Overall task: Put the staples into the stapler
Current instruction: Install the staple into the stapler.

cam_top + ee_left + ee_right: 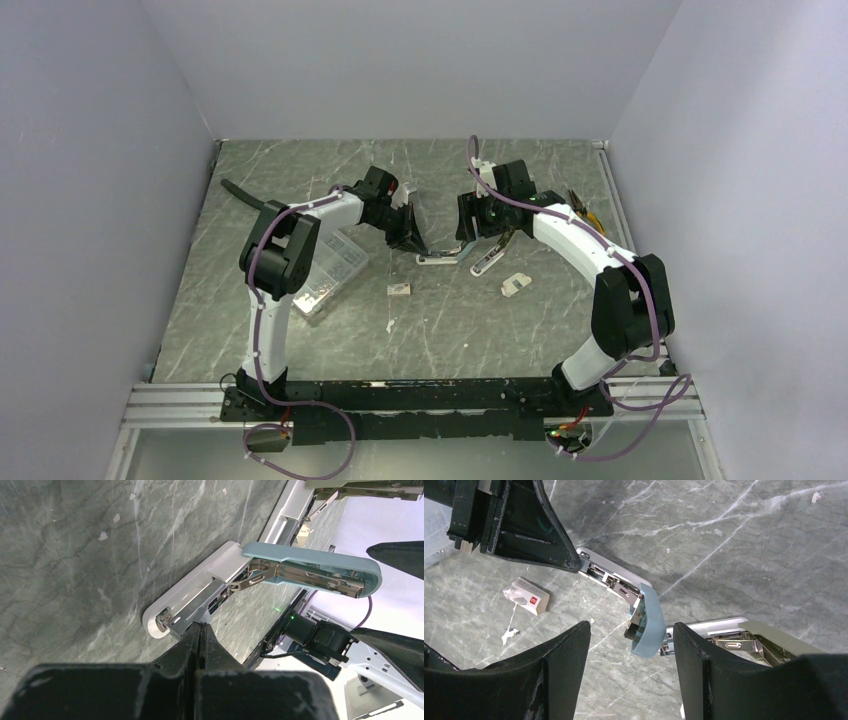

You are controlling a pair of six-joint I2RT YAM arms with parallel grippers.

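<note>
Left hand (200, 627) was clenched, tip pressed on the front end of the open blue stapler (225, 575), right hand (630, 627) was held released over its lid, and the staple box (526, 596), seen lying nearby on the tabletop (749, 540), was judged light, crushable, best pinched across its long sides.

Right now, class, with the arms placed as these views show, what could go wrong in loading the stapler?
1. The shut left gripper only touches one end of the blue stapler, so the stapler may pivot if the open right gripper pushes its raised lid.
2. The second stapler lies close beside that gripper and could get knocked.
</note>
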